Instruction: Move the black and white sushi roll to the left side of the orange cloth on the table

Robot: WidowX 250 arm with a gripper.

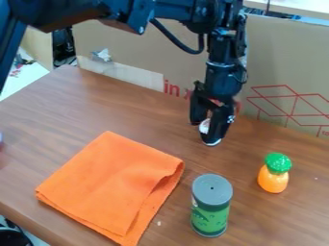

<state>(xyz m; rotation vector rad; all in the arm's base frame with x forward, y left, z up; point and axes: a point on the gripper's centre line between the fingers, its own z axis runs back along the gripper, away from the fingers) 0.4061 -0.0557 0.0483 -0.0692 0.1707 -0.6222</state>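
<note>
The black gripper [209, 126] hangs down over the back middle of the table, in front of the cardboard. A small white patch [204, 126] shows at its lower end, and a pale edge lies low beside the tabletop; whether these belong to a held object is unclear. In front of it stands an upright green can [210, 211] with a grey lid. To its right is an orange toy [273, 179] with a green bumpy top. A folded orange cloth [112, 185] lies flat to the front left of the gripper.
The brown wooden table [83, 115] carries everything. Behind it stands a cardboard panel [276, 62] with red markings and a strip of tape. A pale object [1, 137] shows at the left edge.
</note>
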